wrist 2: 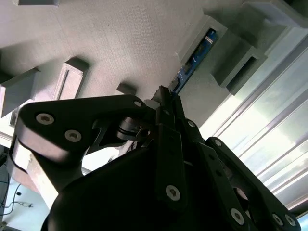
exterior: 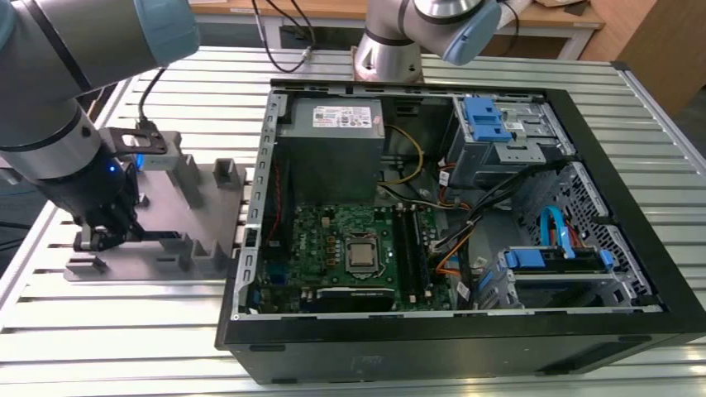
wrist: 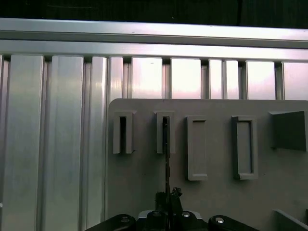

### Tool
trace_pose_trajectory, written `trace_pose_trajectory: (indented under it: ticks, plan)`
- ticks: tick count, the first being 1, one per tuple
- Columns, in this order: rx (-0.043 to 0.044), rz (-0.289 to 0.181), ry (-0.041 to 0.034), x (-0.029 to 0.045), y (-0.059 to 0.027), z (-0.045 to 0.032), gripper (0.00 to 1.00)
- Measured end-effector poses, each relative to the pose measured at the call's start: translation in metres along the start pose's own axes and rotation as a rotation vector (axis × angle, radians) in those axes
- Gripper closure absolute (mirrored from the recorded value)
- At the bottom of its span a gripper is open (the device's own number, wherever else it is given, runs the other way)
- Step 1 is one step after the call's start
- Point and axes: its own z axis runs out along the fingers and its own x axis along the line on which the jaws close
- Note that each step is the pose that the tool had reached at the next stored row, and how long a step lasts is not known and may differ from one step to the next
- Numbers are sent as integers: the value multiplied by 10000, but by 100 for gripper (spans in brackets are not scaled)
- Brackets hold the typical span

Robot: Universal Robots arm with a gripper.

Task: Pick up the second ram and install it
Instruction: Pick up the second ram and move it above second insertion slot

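The gripper (wrist 2: 165, 95) has its fingers drawn close together on the near end of the second ram (wrist 2: 195, 57), pinching the thin board by its two flat faces. The narrow grip suits a stick this slim. It also keeps the edge connector clear of the pads. In the first wrist view the gripper (wrist: 168, 198) sits straight over the stick (wrist: 166, 154), which shows edge-on as a dark line running away from the fingertips.

The ram stands on edge in the grey holder block (wrist 2: 120, 43), its far end lodged in a slotted post, so it is presented upright and easy to pinch. Whether it has lifted clear of the slot cannot be told. The post beside it (wrist: 122, 134) holds nothing, and the two rectangular frames (wrist: 196, 147) further along look bare too.

In the exterior view the gripper (exterior: 102, 236) hangs over the holder (exterior: 155, 260) at the exterior view's left, on the slatted aluminium table (exterior: 111, 331). To the exterior view's right lies the open computer case (exterior: 441, 347), well apart from the gripper. It contains the motherboard (exterior: 331, 240), a power supply (exterior: 331, 124), blue-tabbed drive cages (exterior: 491, 124) and loose cables. The memory slots (exterior: 406, 248) run along the motherboard's right side.
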Motion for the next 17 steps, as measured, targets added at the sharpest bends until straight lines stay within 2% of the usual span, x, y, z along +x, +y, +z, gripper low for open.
trace_pose_trajectory:
  ticks: [17]
  plan:
    - [0, -3, -43, -15, 10, -245, 86]
